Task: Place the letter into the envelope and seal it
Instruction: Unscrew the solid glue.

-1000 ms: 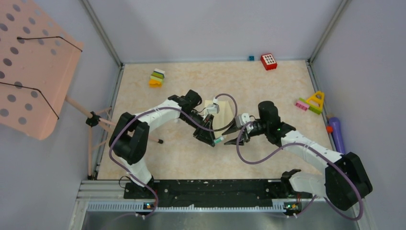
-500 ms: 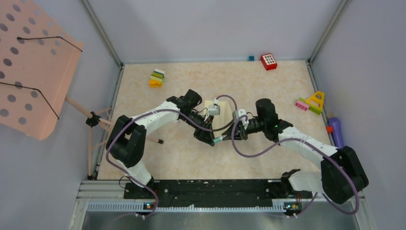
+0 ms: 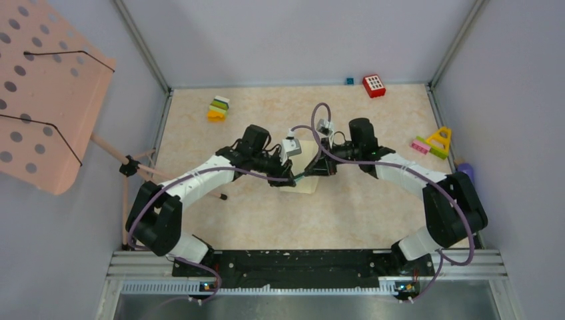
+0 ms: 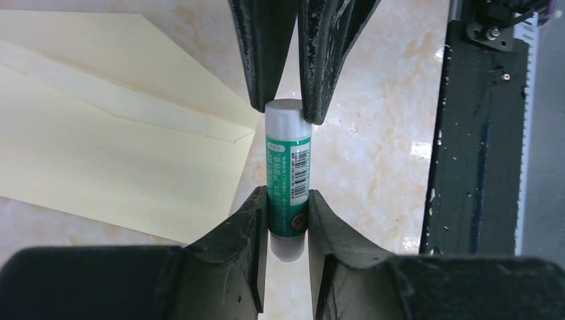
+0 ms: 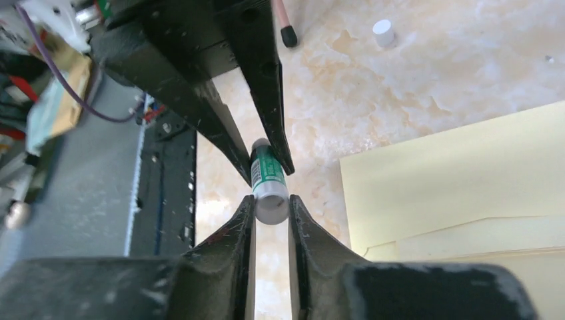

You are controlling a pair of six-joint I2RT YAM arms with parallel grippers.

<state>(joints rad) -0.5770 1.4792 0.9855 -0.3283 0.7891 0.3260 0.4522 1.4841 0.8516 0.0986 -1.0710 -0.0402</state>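
Observation:
A green glue stick [image 4: 288,170] with white ends is held between both grippers. My left gripper [image 4: 288,220] is shut on its green body. My right gripper [image 5: 270,205] is shut on its white end [image 5: 270,200]. In the top view the two grippers meet [image 3: 303,175] just above the pale yellow envelope [image 3: 304,187]. The envelope lies flat with its triangular flap open, left of the stick in the left wrist view [image 4: 100,147] and right of it in the right wrist view [image 5: 460,187]. No separate letter shows.
A small white cap [image 5: 382,32] lies on the table. Toy blocks sit at the back left [image 3: 218,108], a red block [image 3: 374,85] at the back, a yellow triangle toy [image 3: 436,142] and a purple object [image 3: 466,177] at the right. A pink perforated stand [image 3: 46,93] leans at the left.
Both grippers have moved toward the back, over the envelope. The right gripper was open and apart from the glue stick; now it is shut on its white end.

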